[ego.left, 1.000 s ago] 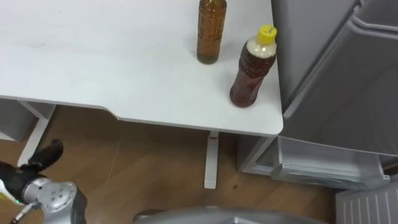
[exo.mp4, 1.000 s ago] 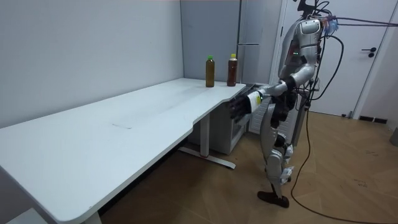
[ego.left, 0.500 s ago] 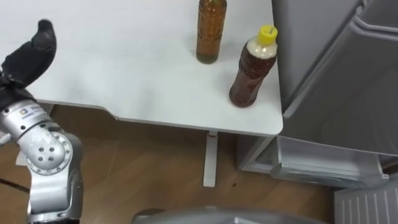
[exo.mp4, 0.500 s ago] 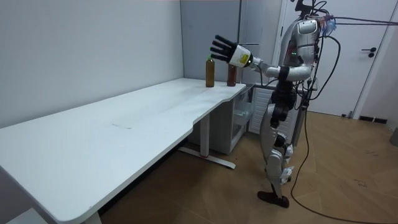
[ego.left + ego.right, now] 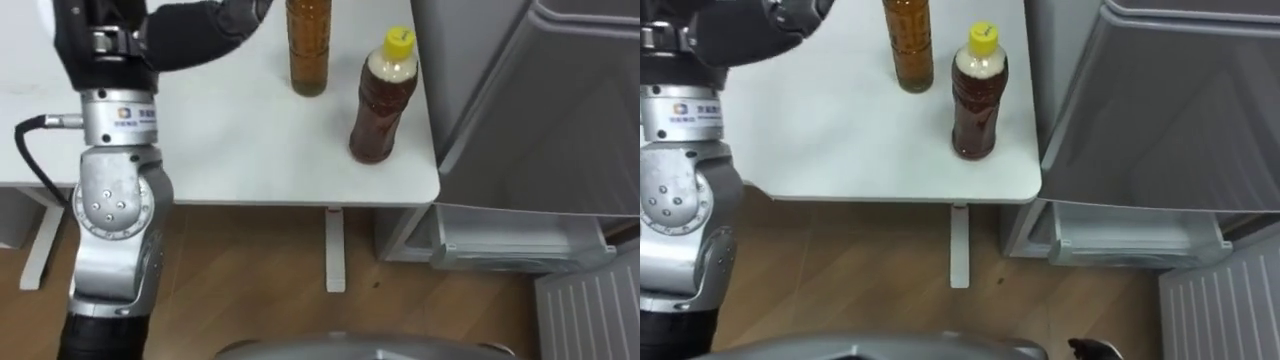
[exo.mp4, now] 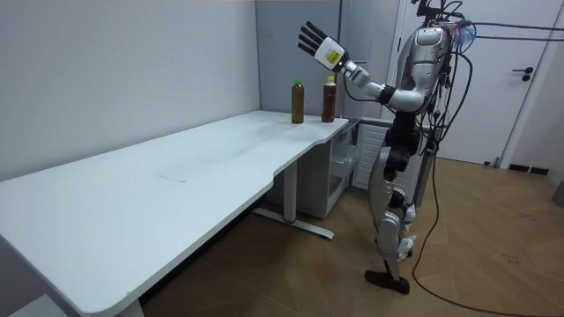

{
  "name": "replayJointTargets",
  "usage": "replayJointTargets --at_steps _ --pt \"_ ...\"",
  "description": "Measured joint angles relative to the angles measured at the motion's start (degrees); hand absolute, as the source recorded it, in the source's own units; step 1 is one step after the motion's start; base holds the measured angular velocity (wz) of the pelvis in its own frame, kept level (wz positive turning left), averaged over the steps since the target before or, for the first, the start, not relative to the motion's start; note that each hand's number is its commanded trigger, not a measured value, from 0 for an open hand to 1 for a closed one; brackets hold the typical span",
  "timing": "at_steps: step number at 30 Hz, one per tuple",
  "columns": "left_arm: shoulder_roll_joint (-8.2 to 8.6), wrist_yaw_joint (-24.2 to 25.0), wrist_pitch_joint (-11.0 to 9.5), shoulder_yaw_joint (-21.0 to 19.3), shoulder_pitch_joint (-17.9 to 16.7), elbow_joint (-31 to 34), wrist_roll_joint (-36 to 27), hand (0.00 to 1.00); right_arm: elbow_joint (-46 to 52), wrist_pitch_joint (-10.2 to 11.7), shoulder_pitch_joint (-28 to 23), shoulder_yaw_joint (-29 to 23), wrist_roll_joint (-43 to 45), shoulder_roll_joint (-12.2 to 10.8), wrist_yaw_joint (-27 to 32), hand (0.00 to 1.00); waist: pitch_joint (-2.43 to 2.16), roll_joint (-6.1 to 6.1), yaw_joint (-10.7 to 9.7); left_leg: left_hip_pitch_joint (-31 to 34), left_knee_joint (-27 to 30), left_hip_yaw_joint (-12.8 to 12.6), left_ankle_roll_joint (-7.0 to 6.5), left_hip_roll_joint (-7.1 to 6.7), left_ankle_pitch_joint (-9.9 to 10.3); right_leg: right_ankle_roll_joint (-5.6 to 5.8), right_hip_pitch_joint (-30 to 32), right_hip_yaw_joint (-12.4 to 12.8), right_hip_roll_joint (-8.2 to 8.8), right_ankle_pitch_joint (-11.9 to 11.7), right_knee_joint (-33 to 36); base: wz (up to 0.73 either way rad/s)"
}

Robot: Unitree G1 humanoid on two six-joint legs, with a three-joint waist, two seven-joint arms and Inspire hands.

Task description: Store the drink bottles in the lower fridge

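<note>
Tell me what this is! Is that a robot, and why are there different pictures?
Yes, it is a walking robot with two arms and hands. Two pictures come from cameras in its head, looking down. The third comes from a camera standing in the room. On the white table stand two drinks: a tall amber bottle with a green cap and a brown bottle with a yellow cap. Beside the table is the grey fridge. The robot's left hand is up high near the bottles, fingers spread open, holding nothing.
</note>
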State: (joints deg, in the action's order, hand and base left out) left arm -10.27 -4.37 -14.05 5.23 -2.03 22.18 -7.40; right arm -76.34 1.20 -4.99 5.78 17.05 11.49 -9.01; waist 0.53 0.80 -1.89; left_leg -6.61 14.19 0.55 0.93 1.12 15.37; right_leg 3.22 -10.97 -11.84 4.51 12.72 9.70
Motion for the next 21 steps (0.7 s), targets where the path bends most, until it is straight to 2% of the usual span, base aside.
replayJointTargets --at_steps 3,8,9,10,16,21 --pt "-0.26 4.19 0.45 1.68 2.11 0.00 -1.52 0.00 -0.04 -0.02 0.32 2.00 0.09 -0.18 -0.46 0.00 0.07 0.07 -0.46 -0.87 -0.93 -0.70 -0.05 0.02 -0.30 0.00 -0.02 0.55 0.02 0.00 0.06 -0.10" --pt "-0.35 9.31 1.97 3.82 4.41 0.00 -2.06 0.00 0.02 -0.05 0.72 2.03 0.67 -0.18 -0.53 0.00 0.13 0.12 -1.17 -1.14 -1.50 -1.74 -0.01 0.12 -0.50 0.00 0.18 1.41 -0.01 0.00 0.05 -0.10" --pt "-0.38 10.33 2.47 4.70 4.79 0.00 -2.07 0.00 0.00 -0.11 0.84 2.04 0.62 -0.17 -0.49 0.00 0.33 0.44 -1.24 -1.05 -1.49 -1.92 -0.01 0.13 -0.50 0.00 0.39 1.60 -0.02 0.00 0.09 -0.08" --pt "-0.40 11.34 2.85 5.58 5.01 0.00 -2.07 0.00 0.00 -0.41 1.14 2.12 0.62 -0.17 -0.43 0.00 0.07 -0.03 -1.26 -0.85 -1.49 -2.13 -0.01 0.16 -0.50 0.00 1.04 1.82 -0.04 -0.03 0.19 -0.09" --pt "-0.74 14.90 5.13 7.06 5.06 0.02 -2.16 0.00 0.00 -1.33 1.86 2.21 0.84 -0.17 -0.42 0.00 0.10 -0.11 -2.17 -0.71 -1.57 -2.79 -0.02 0.33 -0.51 -0.09 1.91 2.42 -0.18 -0.16 0.28 -0.06" --pt "-0.81 17.00 5.45 7.63 5.06 0.01 -3.65 0.00 0.01 -1.51 2.22 2.27 0.88 -0.17 -0.43 0.00 0.04 -0.01 -2.50 -0.88 -1.82 -3.07 -0.02 0.37 -0.51 -0.09 1.95 2.68 -0.20 -0.17 0.28 -0.02"
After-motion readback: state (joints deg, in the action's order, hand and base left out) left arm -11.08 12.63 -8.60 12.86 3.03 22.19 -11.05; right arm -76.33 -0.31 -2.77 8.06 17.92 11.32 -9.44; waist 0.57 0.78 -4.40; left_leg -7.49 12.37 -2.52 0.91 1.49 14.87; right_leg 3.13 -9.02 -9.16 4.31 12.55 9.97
